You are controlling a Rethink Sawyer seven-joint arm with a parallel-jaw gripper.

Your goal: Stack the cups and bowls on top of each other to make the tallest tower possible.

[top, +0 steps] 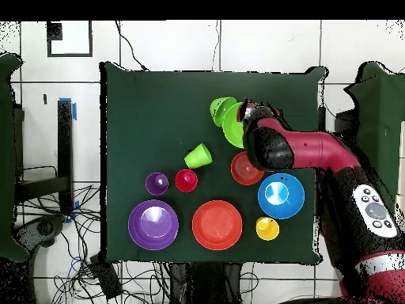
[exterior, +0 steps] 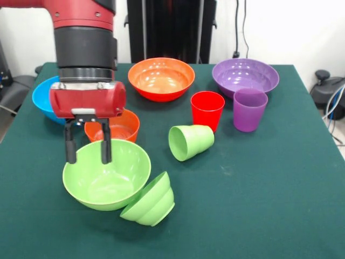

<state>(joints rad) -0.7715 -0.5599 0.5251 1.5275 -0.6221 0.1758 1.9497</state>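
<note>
The jaws of the red and black gripper (exterior: 88,144) stand apart, above the rim of the large glossy light-green plastic bowl (exterior: 107,175) at lower left of the front view, apparently set to pinch that rim and lift. The bowl sits upright, with the small ribbed light-green bowl (exterior: 149,199) tilted against it just below. Behind sit the small orange-red ribbed bowl (exterior: 115,125) and the blue bowl (exterior: 42,98). Mid-frame the light-green tumbler (exterior: 190,141) lies toppled; the red tumbler (exterior: 207,109) and purple tumbler (exterior: 249,109) stand upright, so no tower exists yet. The counter (exterior: 259,194) is dark green cloth; white walls and cables surround it.
</note>
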